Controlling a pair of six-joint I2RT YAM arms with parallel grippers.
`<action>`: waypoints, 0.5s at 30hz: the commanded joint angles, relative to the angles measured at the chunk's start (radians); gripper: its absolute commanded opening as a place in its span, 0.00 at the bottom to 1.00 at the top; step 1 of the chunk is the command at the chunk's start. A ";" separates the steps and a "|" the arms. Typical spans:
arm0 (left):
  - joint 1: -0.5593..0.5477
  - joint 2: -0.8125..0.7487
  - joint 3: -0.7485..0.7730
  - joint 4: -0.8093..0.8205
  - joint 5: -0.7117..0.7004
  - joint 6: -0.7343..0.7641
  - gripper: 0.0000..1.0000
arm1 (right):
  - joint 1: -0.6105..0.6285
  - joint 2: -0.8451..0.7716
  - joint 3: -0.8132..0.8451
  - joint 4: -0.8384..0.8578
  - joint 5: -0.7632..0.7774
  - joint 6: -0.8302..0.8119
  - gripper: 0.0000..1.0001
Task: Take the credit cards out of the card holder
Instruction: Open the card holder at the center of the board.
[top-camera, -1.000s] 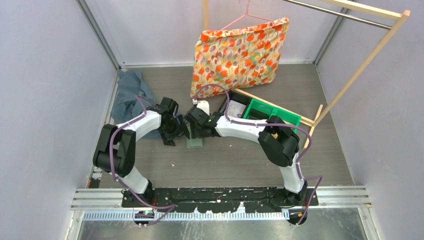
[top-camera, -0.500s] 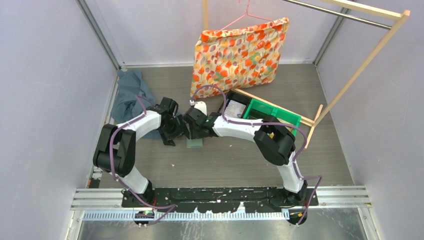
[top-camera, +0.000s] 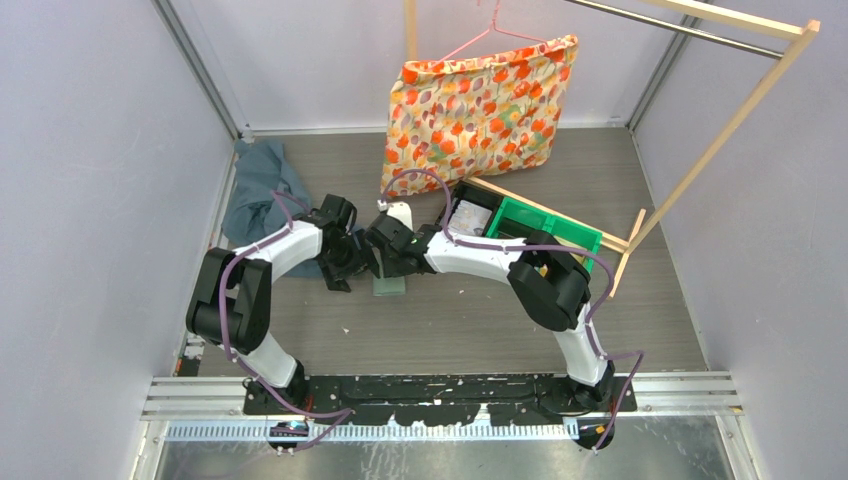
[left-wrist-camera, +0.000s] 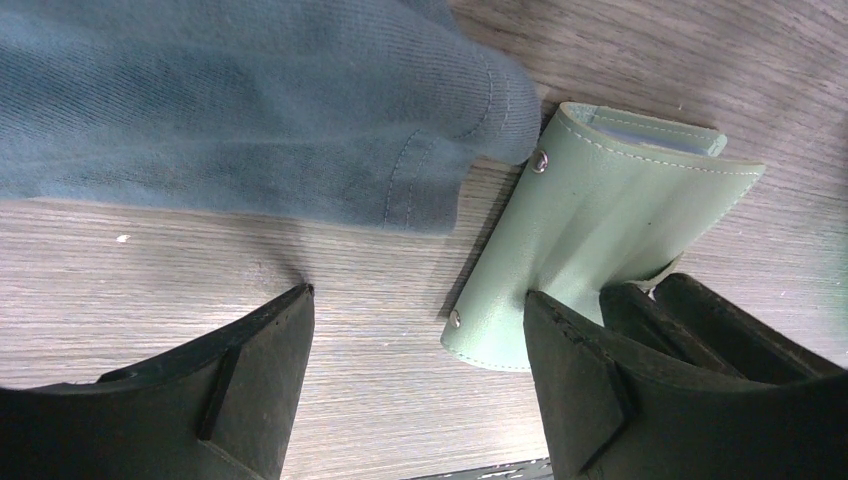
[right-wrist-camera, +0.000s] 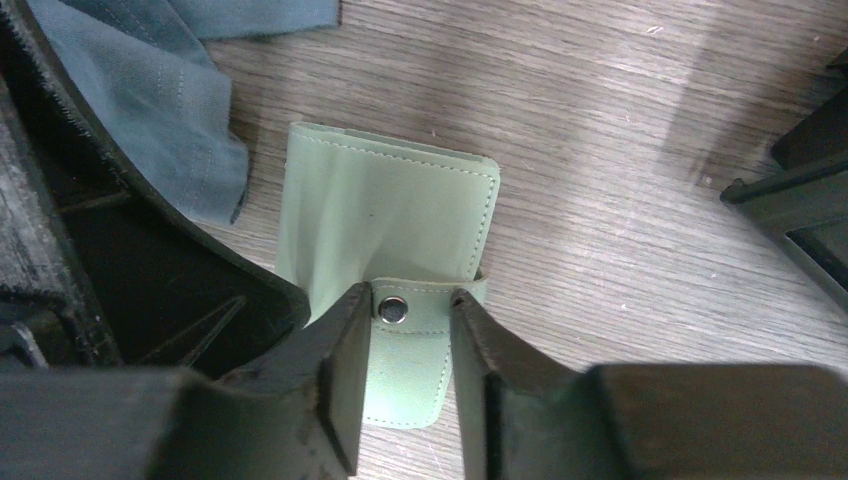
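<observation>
A grey wood-grain table (top-camera: 450, 320) fills the floor of a pale-walled enclosure, and at its back a floral cloth (top-camera: 480, 110) hangs from a pink hanger (top-camera: 490, 30) beside a light wooden rack (top-camera: 700, 150). A bright green bin (top-camera: 540, 225) sits on the right of the table, and a blue-grey cloth (top-camera: 255, 190) lies crumpled at the left. Both arms reach inward and meet near the middle of the table, over the card holder (top-camera: 390, 287), which lies flat on the wood just beside the edge of the cloth. The left gripper (left-wrist-camera: 415, 370) stands wide, one finger over bare table and the other at the near corner of the card holder (left-wrist-camera: 600, 230), whose sage-green cover is closed, with the cloth (left-wrist-camera: 250, 100) touching its far corner. At the holder's open end a pale bluish layer (left-wrist-camera: 650, 130) shows inside the fold; whether it is card or pocket cannot be told. The right gripper (right-wrist-camera: 408, 350) is drawn narrow, its two fingers (right-wrist-camera: 345, 380) close on either side of the snap tab (right-wrist-camera: 410, 330) of the card holder (right-wrist-camera: 390, 210). Whether they actually pinch the tab cannot be told. The cloth (right-wrist-camera: 150, 100) lies to the side, near the holder's long edge.
</observation>
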 joint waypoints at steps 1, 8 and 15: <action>0.004 0.016 -0.003 -0.014 -0.028 0.009 0.77 | -0.009 -0.058 -0.026 0.006 0.062 -0.003 0.26; 0.004 0.027 0.001 -0.014 -0.029 0.011 0.77 | -0.008 -0.079 -0.047 0.011 0.068 0.007 0.14; 0.004 0.028 0.002 -0.017 -0.033 0.012 0.77 | -0.007 -0.115 -0.074 0.010 0.075 0.010 0.01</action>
